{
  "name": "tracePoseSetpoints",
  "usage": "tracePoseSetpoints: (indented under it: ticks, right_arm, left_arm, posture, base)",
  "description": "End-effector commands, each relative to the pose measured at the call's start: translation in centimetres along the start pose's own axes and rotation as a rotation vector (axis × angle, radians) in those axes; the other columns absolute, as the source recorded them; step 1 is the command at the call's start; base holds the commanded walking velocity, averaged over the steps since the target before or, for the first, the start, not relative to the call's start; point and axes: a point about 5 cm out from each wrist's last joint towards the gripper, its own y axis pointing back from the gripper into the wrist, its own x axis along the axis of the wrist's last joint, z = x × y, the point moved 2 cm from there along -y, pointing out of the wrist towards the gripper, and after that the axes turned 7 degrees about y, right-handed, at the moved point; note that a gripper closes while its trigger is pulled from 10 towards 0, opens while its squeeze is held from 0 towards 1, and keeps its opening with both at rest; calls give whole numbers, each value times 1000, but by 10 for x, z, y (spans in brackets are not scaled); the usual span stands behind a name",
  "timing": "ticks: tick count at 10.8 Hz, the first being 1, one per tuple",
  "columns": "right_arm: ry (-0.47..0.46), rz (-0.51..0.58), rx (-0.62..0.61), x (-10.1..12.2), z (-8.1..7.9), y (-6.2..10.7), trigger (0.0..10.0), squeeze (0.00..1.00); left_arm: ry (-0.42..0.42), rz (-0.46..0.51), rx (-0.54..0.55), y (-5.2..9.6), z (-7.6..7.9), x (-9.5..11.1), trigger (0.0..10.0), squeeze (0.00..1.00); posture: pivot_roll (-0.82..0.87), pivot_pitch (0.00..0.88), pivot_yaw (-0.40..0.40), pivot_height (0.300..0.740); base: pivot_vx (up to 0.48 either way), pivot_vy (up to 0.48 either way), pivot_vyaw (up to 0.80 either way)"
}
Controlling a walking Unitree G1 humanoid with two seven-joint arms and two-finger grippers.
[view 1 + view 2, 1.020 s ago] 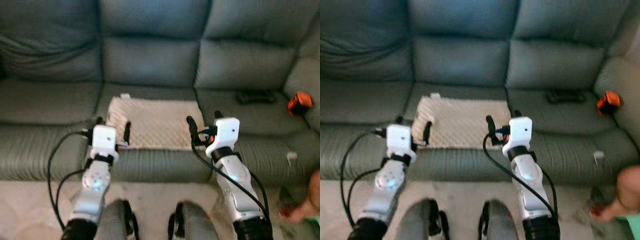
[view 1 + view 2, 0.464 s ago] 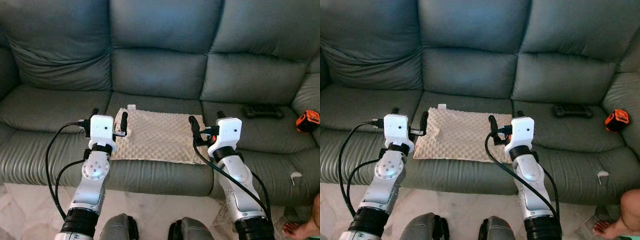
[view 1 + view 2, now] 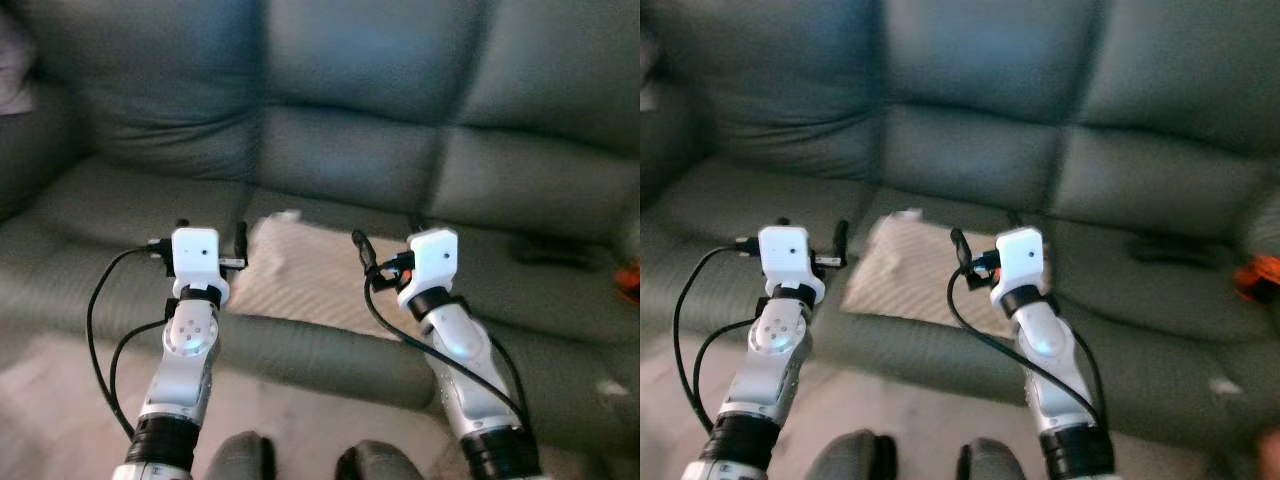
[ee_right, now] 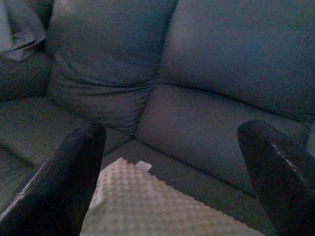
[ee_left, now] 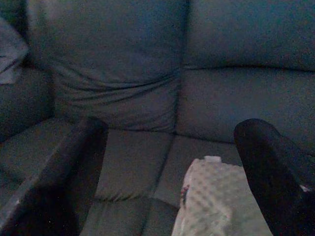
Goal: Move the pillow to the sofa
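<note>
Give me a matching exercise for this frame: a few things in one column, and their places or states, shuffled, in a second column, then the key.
Things:
1. pillow
2. left gripper
3. right gripper
4. orange object

Places or states:
A. open, by the pillow's right edge
B. lying flat on the sofa's middle seat
C. far right, on the sofa
D. open, by the pillow's left edge

Pairs: 1-B, 2-D, 3-A, 4-C
</note>
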Motion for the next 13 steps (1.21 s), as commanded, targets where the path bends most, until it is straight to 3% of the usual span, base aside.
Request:
tracePoseSetpoints:
  ticks: [1,4,13]
  right_arm:
    - [-7,-2,1,-1,1,1,10000,0]
    - [-10,-1,12,-2,-2,2,10000,0]
    - [-40,4,37,-3,-7,3,10000,0]
  left_arm:
    - [-6,-2,9,1,-4,0,10000,0]
    - [40,-41,24,0,-6,-3,10000,0]
    - [11,-42,37,2,-10,-3,10000,0]
  posture:
    - [-51,54,-40,740]
    - [-52,54,-37,740]
    - [-42,70,-37,740]
  base:
    - [0,0,800]
    - [0,0,800]
    - [0,0,792]
